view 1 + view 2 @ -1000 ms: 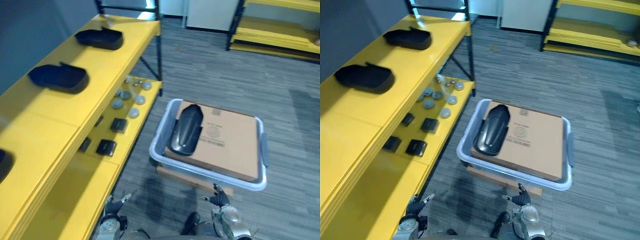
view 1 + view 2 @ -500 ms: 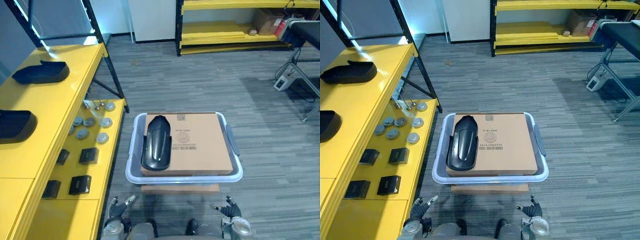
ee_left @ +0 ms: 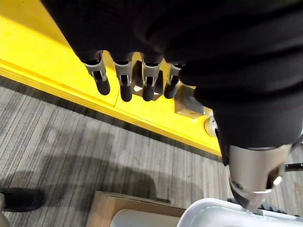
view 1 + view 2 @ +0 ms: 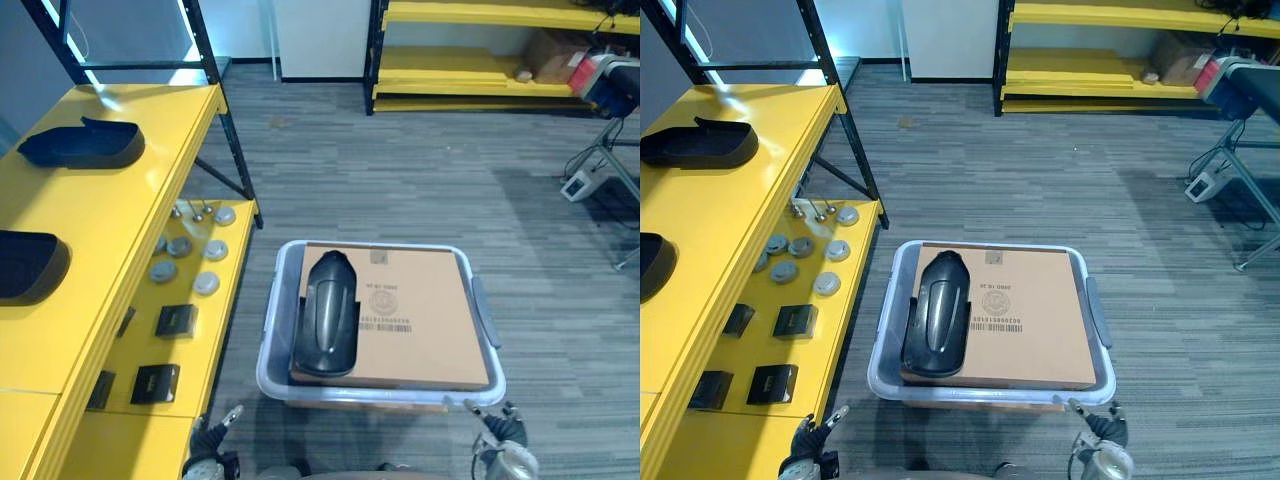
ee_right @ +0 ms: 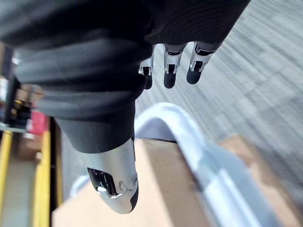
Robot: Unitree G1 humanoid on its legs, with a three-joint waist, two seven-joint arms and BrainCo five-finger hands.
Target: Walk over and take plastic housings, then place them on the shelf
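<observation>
Right now both hands are empty. Left hand [image 3: 125,85]: fingers straight and loose, touching nothing, near the smooth yellow shelf [image 4: 110,230] edge. Right hand [image 5: 170,73]: same, relaxed, by the grey tub [image 4: 268,345]'s near right corner. Glossy black plastic housing [image 4: 325,325], long & rounded, lies on the flat brown cardboard box [image 4: 420,320] inside the tub, left side. Two more dark housings [image 4: 80,148] sit on the shelf top, far left.

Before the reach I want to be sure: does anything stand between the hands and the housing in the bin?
Only the near rim of the bin lies between the left hand, the right hand and the housing. The housing lies on top of the box, and nothing visible covers it.
</observation>
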